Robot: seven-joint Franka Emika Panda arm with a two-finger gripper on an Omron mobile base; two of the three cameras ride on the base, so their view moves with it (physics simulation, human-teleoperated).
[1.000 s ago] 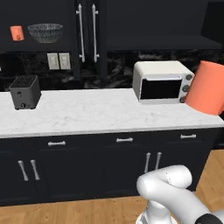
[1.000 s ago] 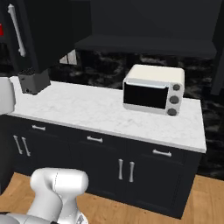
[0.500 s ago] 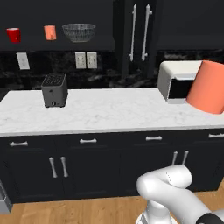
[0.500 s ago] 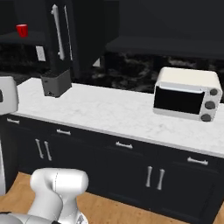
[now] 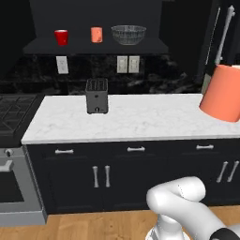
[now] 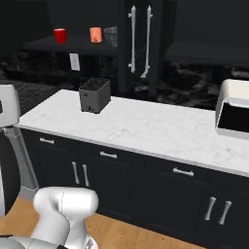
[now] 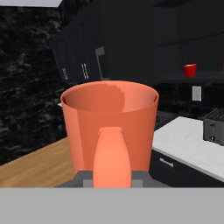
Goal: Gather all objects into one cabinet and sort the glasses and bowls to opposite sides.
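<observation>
An orange mug (image 7: 109, 118) sits right in front of the hand camera, handle toward me, with my gripper (image 7: 112, 178) shut on it. The same mug (image 5: 224, 93) hangs large at the right of the left base view. On the shelf of the open black upper cabinet (image 5: 93, 48) stand a red mug (image 5: 61, 37), a second orange mug (image 5: 96, 34) and the see-through bowl (image 5: 128, 34), left to right. In the right base view the red mug (image 6: 60, 35) and orange mug (image 6: 95, 34) show, and the bowl (image 6: 111, 35) is half hidden behind the door with long silver bar handles (image 6: 133, 39).
A dark toaster (image 5: 97, 96) stands on the white marble counter (image 5: 140, 124) below the shelf. A cream toaster oven (image 6: 233, 114) sits at the counter's right end. A stove (image 5: 14, 110) adjoins the counter on the left. Black lower cabinets (image 5: 101, 176) run beneath.
The whole scene has slid to the right in both base views, so the base has driven left along the counter. The orange mug stays held in the gripper.
</observation>
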